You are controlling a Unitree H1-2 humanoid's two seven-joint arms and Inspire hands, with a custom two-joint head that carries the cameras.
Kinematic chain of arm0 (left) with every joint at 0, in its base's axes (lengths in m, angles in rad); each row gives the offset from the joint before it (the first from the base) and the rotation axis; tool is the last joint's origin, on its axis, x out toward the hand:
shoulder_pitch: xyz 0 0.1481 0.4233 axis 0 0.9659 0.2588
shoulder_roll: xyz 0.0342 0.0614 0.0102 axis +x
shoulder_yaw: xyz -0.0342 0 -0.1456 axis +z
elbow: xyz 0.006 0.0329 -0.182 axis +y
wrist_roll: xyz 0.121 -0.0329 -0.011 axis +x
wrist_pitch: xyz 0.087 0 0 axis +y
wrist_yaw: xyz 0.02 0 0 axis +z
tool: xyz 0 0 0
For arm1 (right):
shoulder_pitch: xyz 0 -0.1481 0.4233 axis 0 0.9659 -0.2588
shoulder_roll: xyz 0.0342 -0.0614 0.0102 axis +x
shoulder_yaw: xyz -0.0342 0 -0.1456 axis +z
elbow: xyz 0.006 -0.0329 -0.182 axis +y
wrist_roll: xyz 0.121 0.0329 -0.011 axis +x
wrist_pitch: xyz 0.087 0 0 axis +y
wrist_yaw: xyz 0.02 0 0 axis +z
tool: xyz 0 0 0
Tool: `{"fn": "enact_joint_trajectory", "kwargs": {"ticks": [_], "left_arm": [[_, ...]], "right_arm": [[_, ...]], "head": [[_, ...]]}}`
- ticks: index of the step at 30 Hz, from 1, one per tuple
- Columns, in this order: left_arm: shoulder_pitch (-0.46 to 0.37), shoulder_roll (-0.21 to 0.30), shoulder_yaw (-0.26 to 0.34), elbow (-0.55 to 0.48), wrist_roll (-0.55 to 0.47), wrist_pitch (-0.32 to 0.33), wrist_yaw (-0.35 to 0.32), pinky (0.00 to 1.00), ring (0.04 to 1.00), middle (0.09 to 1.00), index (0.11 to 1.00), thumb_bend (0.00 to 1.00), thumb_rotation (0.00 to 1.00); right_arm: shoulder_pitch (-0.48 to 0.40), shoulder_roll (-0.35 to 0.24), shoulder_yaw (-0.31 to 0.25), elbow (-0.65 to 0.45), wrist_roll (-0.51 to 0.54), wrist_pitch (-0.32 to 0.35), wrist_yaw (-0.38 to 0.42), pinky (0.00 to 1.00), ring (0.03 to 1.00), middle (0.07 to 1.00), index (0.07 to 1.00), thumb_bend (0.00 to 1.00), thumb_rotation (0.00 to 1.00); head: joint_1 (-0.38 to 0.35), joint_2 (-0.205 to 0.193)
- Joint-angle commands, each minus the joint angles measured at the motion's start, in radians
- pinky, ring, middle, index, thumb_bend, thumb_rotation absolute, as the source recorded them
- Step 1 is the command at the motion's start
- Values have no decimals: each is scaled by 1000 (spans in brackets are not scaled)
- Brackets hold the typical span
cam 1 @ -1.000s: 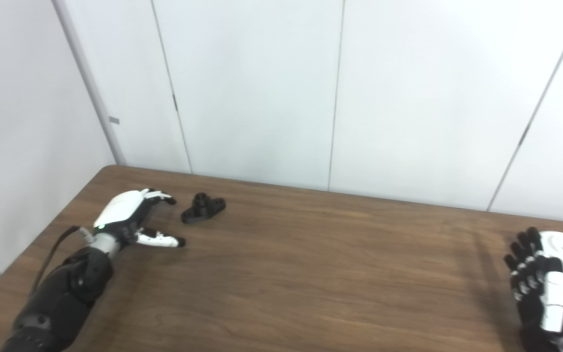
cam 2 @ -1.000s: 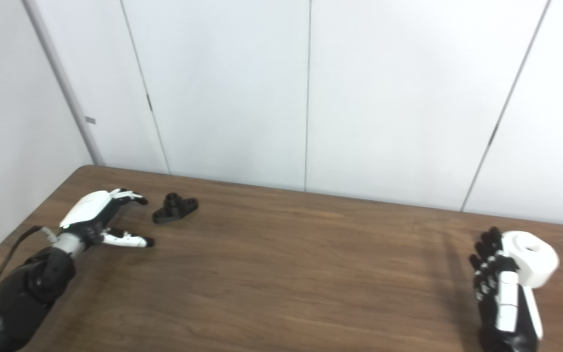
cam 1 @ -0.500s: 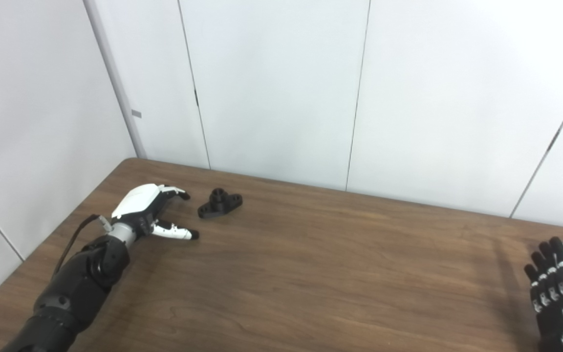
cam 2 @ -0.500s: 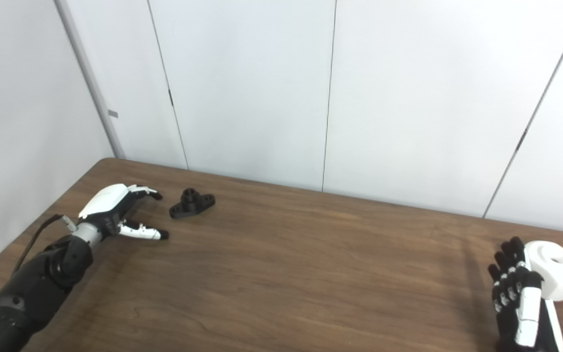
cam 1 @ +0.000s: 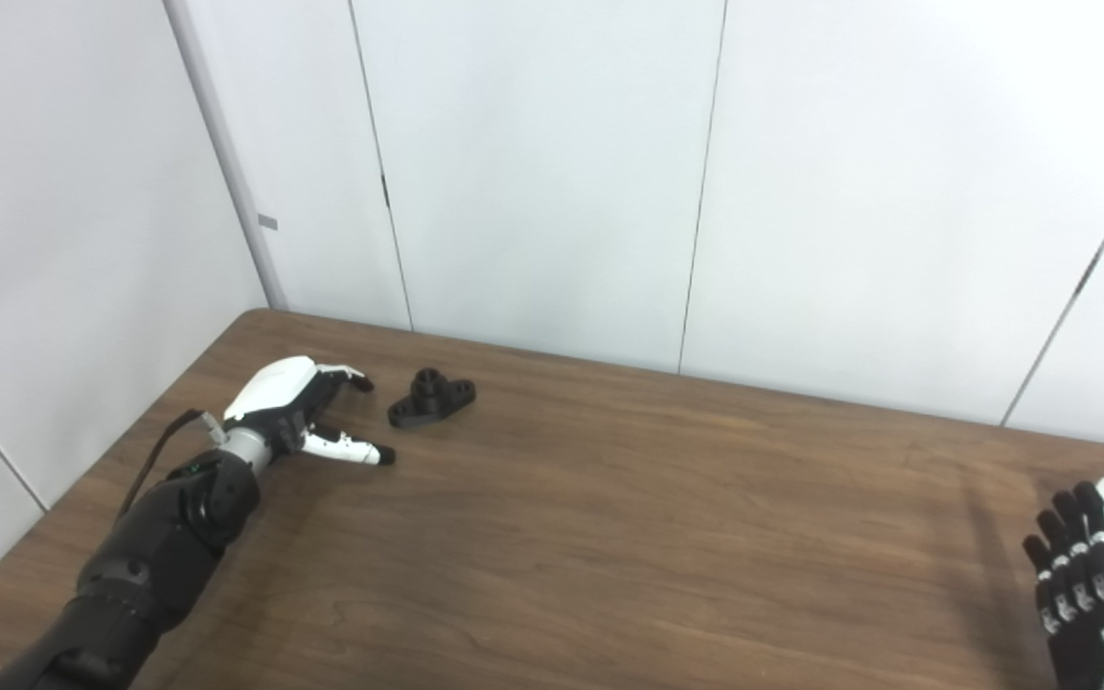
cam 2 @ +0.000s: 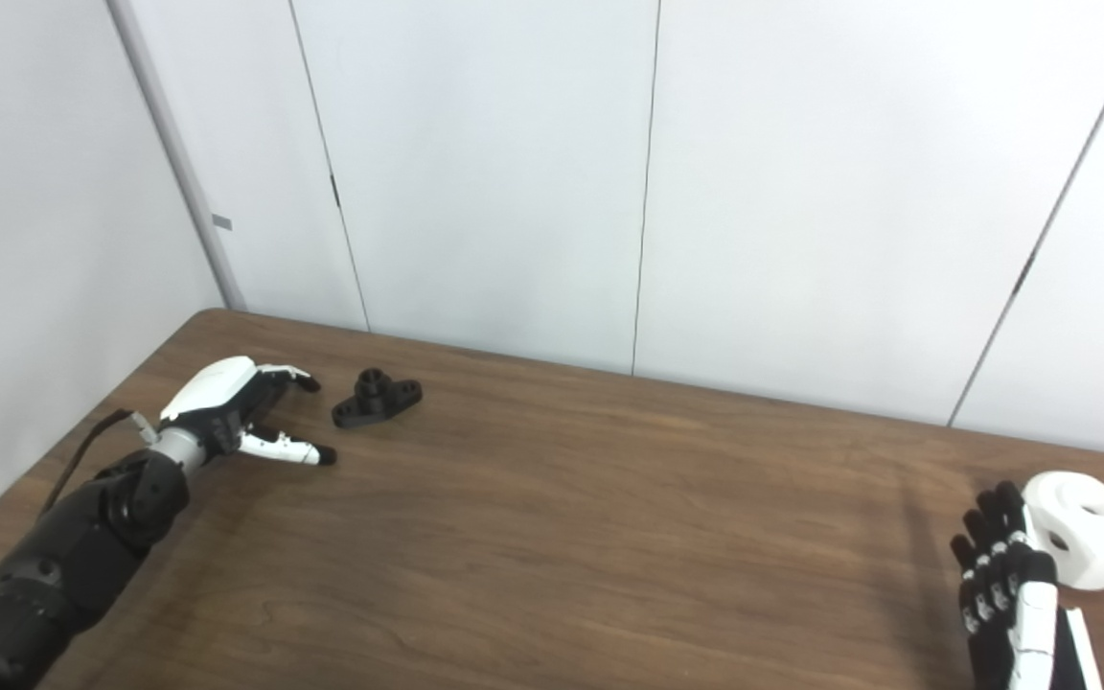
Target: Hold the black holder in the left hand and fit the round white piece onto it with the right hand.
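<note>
So my left hand [cam 2: 226, 407] is hovering low over the table [cam 2: 552, 537] with the fingers spread and the thumb stuck out toward the middle, holding nothing, basically a pre-grasp cup aimed at the black holder [cam 2: 377, 397]. The holder sits just past the fingertips, near but not touching, lying flat on its base with the little round boss pointing up. I'd say that orientation is why I'm coming in from the side and slightly above: the flat ears give the fingers and thumb something to pinch, and the boss stays free for the mating part. Over on the other side, my right hand [cam 2: 1017, 604] is at the bottom edge of both views, palm turned so I'm looking at the inner side of the fingers, which are straight and fanned a bit, not wrapped around anything. The round white piece [cam 2: 1089, 541] is right beside those fingertips, on the far side of them, resting on the table with its hole facing up. From here I can't tell if the fingers are actually touching it or just next to it. The two parts are well apart, one per hand, which makes sense since each hand grabs its own piece before they meet in the middle. Neither grasp is done yet, so the job's barely started; next thing I'd want is the left closing on the holder without shoving it away.
</note>
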Motion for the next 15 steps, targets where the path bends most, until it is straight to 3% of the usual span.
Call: {"fn": "enact_joint_trajectory", "kwargs": {"ticks": [1,11,15], "left_arm": [[-55,27,-7,7,12,-18,16,982,936,883,787,955,422],[-110,-10,-50,84,4,-54,35,983,935,877,771,973,426],[-121,-27,-60,88,3,-50,40,998,936,876,777,945,385]], "right_arm": [[12,11,4,-12,6,-7,2,1000,1000,1000,1000,418,1000],[16,25,10,-41,-10,13,-16,1000,1000,1000,1000,405,1000],[18,31,11,-48,-9,16,-16,1000,1000,1000,1000,415,1000]], "head": [[-1,1],[-18,1],[-23,3]]}}
